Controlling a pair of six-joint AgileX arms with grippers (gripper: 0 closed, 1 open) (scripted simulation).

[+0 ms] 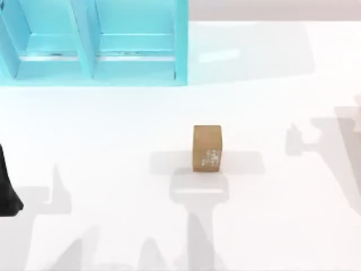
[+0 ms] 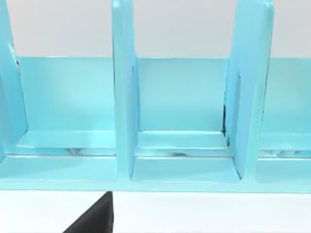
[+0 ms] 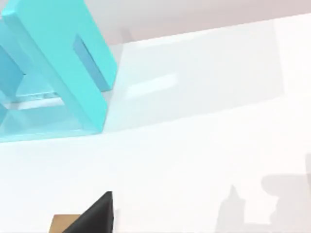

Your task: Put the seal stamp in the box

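Observation:
The seal stamp (image 1: pixel 207 148), a small tan-brown block with a whitish pattern on its near face, stands upright in the middle of the white table. A corner of the seal stamp (image 3: pixel 63 224) also shows in the right wrist view, just behind a black part of my right gripper (image 3: pixel 97 213). The box (image 1: pixel 180 51) is a light-blue case with upright dividers at the table's far left. In the left wrist view the box (image 2: pixel 124 97) faces the camera with its compartments bare, and a black part of my left gripper (image 2: pixel 92 219) shows in front of it. My left arm (image 1: pixel 7 189) sits at the table's left edge.
The white table (image 1: pixel 113 124) stretches between the box and the stamp. Grey shadows of both arms fall across its near and right parts. The right end wall of the box (image 3: pixel 63 58) stands a short way behind the stamp.

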